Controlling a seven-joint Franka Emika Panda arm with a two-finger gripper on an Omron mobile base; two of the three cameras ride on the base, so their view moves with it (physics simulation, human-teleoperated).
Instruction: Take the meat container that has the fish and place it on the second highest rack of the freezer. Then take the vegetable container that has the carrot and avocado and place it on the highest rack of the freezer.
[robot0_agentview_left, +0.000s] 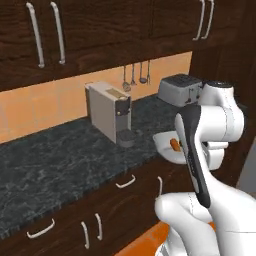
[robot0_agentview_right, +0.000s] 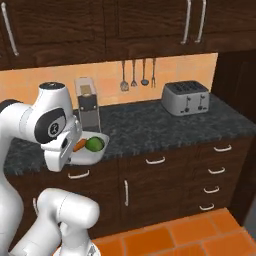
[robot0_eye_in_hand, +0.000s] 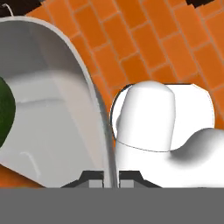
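My gripper is shut on the thin rim of the white vegetable container, with one fingertip on each side of the wall. The avocado shows as a dark green lump at the left edge of the hand view. In the right base view the container hangs beside my hand at the counter's front edge, with the orange carrot and the avocado side by side in it. In the left base view the container and carrot peek out behind my arm. The meat container, the fish and the freezer are out of view.
A coffee machine stands on the dark stone counter just behind the container. A toaster sits further right, with utensils hanging on the wall. Orange floor tiles lie below my hand. A grey panel edges the right of the left base view.
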